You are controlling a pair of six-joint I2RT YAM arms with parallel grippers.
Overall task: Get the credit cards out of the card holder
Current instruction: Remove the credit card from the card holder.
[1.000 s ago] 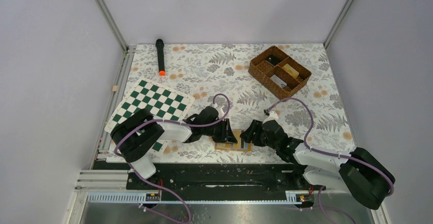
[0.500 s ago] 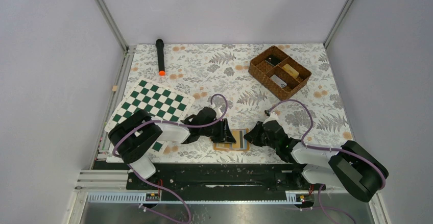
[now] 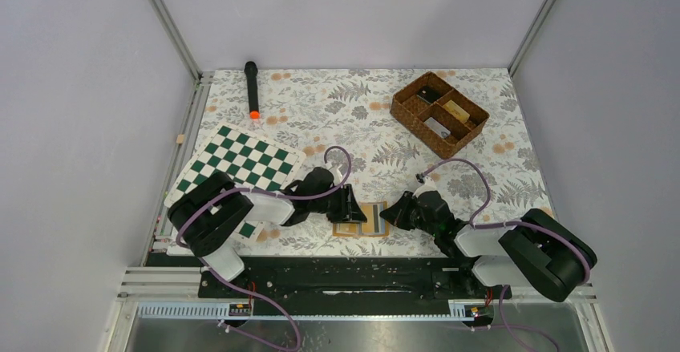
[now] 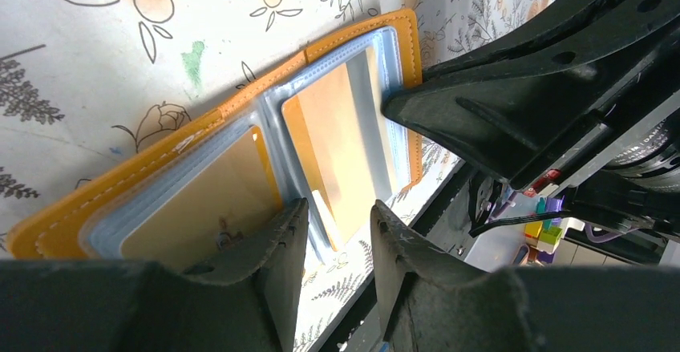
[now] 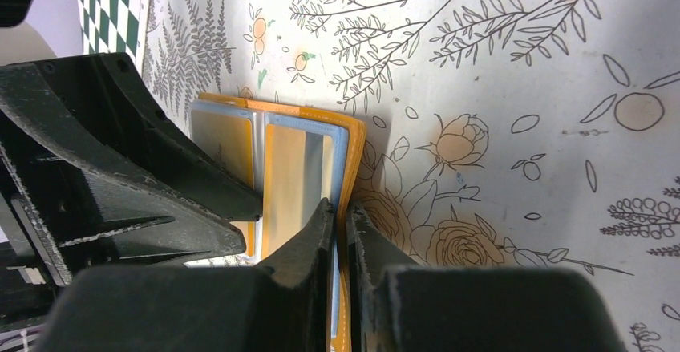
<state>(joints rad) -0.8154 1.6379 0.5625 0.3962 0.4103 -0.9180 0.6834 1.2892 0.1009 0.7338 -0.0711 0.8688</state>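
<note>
- Card holder (image 3: pixel 362 218) lies opened flat at the near edge of the worktop (image 3: pixel 337 107), between your two end effectors. It has slid slightly left since a second ago, and more of it shows between them now.
- Your left end effector (image 4: pixel 333 236) has slid a little to the left since then. Its fingers stand a modest gap apart over the holder's near edge beside the fold. You cannot tell from the wrist view whether they touch anything.
- Your right end effector (image 5: pixel 340 222) is almost closed. The holder's outer orange rim and sleeve edge run in between its fingertips, so it pinches the holder there.
- Your right arm's rear links have swung leftward compared with the earlier frame.
- One beige card (image 4: pixel 196 208) with a bit of print sits in the clear sleeve of one half. The other half's sleeve is filled too, and that card looks pale orange.
- The chequered board (image 3: pixel 240 163), the wicker basket (image 3: pixel 439 114) and the black torch (image 3: pixel 252 89) have not moved.
</note>
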